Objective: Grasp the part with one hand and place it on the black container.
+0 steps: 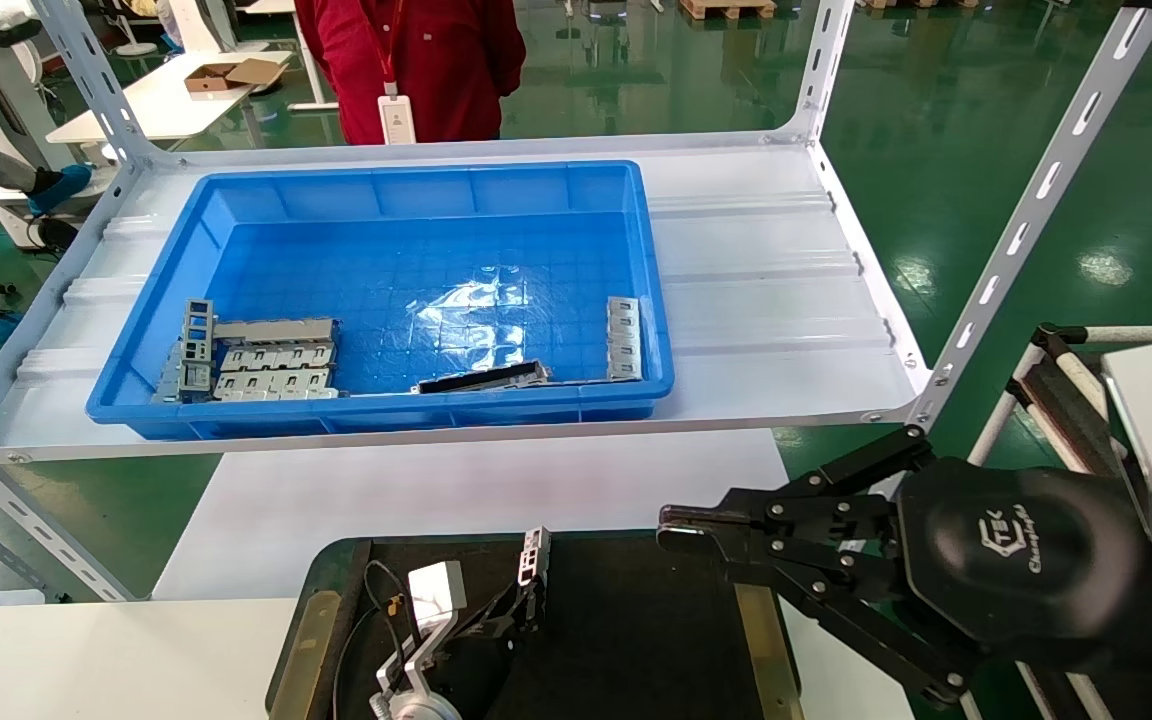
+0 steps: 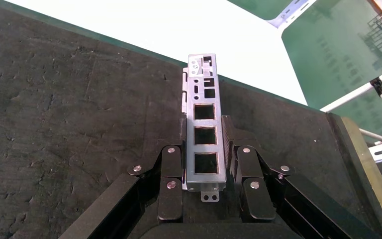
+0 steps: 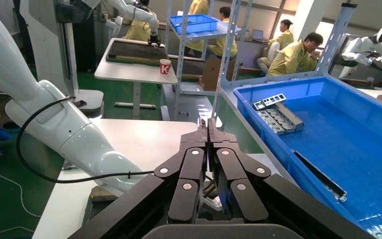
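Nearest, the left end effector (image 2: 205, 164) is clamped on the part (image 2: 205, 139), holding it over the black container (image 1: 636, 640) without release: grasped and carried, placing left. To the right, the right end effector (image 1: 681, 528) hangs closed and empty. Farther off, the blue bin (image 1: 396, 190) holds more metal pieces.

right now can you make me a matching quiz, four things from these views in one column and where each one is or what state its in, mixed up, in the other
Things:
1. part
2. right gripper
3. blue bin
4. black container

Places or states:
A. on the white shelf
B. held in the left gripper
C. shut, holding nothing
D. under the held part

Pairs: 1-B, 2-C, 3-A, 4-D
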Motion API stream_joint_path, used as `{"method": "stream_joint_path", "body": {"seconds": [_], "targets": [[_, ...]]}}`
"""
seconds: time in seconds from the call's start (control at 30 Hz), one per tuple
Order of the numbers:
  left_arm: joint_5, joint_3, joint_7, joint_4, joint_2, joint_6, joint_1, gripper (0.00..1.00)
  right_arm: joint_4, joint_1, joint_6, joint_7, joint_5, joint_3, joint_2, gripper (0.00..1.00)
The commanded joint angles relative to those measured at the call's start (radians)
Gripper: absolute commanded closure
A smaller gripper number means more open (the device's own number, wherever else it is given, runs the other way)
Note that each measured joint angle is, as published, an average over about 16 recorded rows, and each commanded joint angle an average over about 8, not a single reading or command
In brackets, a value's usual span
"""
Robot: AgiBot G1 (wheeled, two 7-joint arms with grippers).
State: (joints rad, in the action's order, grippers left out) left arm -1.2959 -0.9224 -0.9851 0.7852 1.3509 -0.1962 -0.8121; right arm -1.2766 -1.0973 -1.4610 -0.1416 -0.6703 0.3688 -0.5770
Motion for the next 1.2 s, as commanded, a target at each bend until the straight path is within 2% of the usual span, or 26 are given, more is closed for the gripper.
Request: {"method": "stream_joint_path", "body": {"seconds": [0.03,0.77,1.2], "targets": [[0.023,-0.014,0.010,-0.002,0.000,-0.010,-0.003,0.00,0.000,0.000,0.000,0.000,0.000,0.000,0.000,0.00],[0.359,-0.183,0.203,0.026,-0.007,-0.130,-0.056,0.00,0.000,0.000,0.000,0.000,0.000,0.000,0.000,0.00],[0.522,-0.258,0.328,0.148,-0.059,-0.191,-0.087,0.00,0.000,0.000,0.000,0.000,0.000,0.000,0.000,0.00]]}}
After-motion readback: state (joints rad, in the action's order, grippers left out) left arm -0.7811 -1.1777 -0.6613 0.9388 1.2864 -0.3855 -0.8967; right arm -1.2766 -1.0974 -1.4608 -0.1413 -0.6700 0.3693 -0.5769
